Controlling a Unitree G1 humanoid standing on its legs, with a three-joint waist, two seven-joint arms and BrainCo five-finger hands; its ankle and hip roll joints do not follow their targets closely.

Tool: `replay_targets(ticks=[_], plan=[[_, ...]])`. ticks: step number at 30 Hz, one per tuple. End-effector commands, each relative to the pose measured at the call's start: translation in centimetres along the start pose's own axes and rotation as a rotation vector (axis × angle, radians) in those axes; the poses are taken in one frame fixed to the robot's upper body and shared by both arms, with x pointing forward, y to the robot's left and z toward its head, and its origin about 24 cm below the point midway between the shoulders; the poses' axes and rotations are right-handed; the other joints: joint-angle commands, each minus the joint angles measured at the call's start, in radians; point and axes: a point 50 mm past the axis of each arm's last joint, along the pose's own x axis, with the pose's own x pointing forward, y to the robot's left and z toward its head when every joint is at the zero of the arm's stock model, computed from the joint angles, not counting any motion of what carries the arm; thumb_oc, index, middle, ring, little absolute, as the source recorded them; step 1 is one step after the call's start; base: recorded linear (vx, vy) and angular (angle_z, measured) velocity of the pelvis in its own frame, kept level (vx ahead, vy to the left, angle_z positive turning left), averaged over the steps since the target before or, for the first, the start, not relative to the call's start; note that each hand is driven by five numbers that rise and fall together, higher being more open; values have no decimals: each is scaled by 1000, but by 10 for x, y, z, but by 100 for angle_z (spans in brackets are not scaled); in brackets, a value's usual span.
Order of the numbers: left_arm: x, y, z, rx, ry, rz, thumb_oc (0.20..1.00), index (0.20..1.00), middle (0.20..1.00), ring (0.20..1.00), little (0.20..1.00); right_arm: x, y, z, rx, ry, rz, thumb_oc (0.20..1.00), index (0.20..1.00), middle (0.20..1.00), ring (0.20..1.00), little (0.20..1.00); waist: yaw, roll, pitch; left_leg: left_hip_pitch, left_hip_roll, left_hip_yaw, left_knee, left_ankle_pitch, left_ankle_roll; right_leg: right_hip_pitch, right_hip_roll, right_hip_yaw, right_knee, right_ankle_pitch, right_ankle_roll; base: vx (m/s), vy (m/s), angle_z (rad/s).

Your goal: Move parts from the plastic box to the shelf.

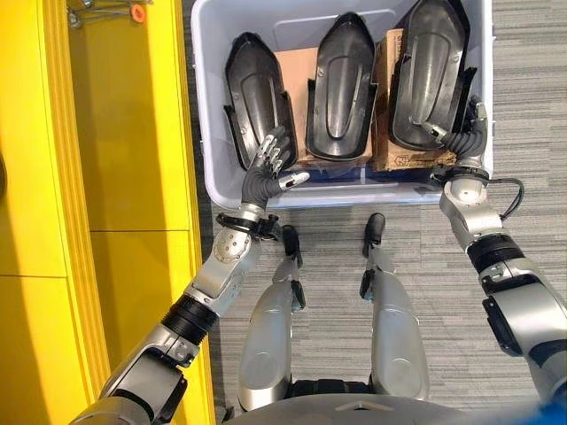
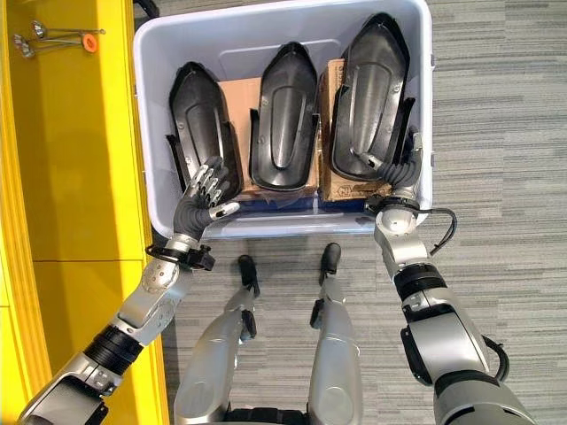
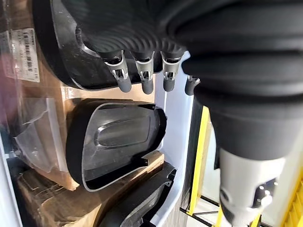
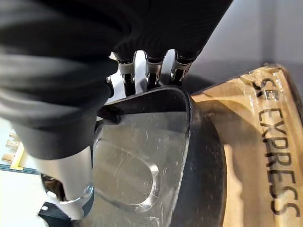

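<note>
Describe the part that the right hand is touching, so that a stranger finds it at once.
Look into the pale plastic box on the carpet beside the yellow shelf. Three black parts stand in a row; take the black part nearest the right hand. It is the largest and reaches the box's far corner.

Grey carpeted floor [image 2: 505,133] carries the plastic box [image 2: 149,150] — beside it, on the robot's left, stands the yellow shelf [image 2: 71,159].

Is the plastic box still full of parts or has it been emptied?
Not emptied: the plastic box holds three black parts, standing side by side against cardboard boxes.
</note>
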Motion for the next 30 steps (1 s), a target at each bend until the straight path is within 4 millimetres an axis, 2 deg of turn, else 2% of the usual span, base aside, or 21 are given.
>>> replay_targets(ticks=[1,7,15,22,30], plan=[[-9,-12,16,-39,-85,-75,1000,1000,1000,1000,1000,15,-12,31,132,-101,-95,1000,1000,1000,1000,1000,4,6,-50,-30,81,-78,75,-34,-65,-16,-111,23,83,-4,115,0,0,0],[-8,-14,19,-45,-92,-91,1000,1000,1000,1000,1000,30,-18,48,125,-119,-130,1000,1000,1000,1000,1000,11,12,-48,-41,82,-81,77,-33,-67,-28,-112,22,92,-8,115,-1,-1,-2],[-8,-15,21,-45,-97,-103,1000,1000,1000,1000,1000,44,-24,57,97,-92,-168,1000,1000,1000,1000,1000,22,22,-39,-60,78,-86,83,-32,-67,-49,-109,21,110,-17,111,0,0,0],[-7,-19,23,-54,-100,-129,1000,1000,1000,1000,1000,53,-42,43,48,39,-219,1000,1000,1000,1000,1000,37,39,-28,-85,77,-94,92,-30,-66,-75,-111,21,129,-25,109,-4,-4,3],[-6,-27,27,-71,-114,-165,1000,1000,1000,1000,1000,50,-44,22,13,158,-204,1000,1000,1000,1000,1000,48,54,-16,-114,70,-105,105,-32,-61,-100,-112,21,151,-32,106,-11,-6,6]])
